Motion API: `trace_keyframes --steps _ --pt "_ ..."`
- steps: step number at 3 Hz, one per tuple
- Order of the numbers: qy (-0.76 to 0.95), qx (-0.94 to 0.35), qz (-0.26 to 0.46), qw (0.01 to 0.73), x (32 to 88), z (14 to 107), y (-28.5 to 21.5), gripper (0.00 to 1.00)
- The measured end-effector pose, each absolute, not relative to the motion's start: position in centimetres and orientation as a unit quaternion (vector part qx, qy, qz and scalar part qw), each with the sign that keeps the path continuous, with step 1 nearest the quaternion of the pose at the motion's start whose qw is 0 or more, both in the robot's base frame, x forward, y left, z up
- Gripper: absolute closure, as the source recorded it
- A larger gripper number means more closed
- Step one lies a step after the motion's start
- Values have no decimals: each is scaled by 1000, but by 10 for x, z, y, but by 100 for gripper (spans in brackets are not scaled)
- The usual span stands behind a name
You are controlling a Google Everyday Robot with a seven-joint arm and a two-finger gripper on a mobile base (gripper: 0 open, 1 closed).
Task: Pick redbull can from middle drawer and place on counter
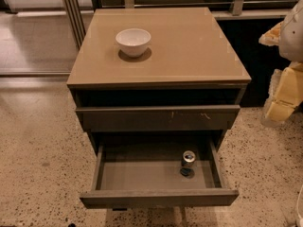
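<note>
Floor (38,145), speckled pale terrazzo, spreading on both sides of the furniture. Cabinet (156,126), grey-brown, one unit, standing centre. Counter (189,51), glossy tan, roughly square, carrying one item left of centre. Middle drawer (142,175), wide and shallow with a plain front, pulled well out toward the camera; the flat grey floor holds one item. Upper drawer front (123,119), marked with small pale scratches, out only slightly beneath a dark gap under the counter. Gripper (283,91), pale yellow and white, at the right edge of the view, level with the counter's front corner and well apart from the drawers; it is parted. White bowl (133,41), upright on the counter, nothing visible inside. Redbull can (188,160), silver top, dark body, upright in the middle drawer's right front part, near the right wall.
</note>
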State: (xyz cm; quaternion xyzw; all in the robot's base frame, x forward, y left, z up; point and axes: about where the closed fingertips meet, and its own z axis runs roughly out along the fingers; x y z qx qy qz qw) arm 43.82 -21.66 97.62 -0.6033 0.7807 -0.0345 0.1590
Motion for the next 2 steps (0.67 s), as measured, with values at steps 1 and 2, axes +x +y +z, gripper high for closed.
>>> trace_keyframes --steps 1,2 --pt "781 -603 -34 159 438 976 -217 0" --pt "781 -603 -34 159 438 976 -217 19"
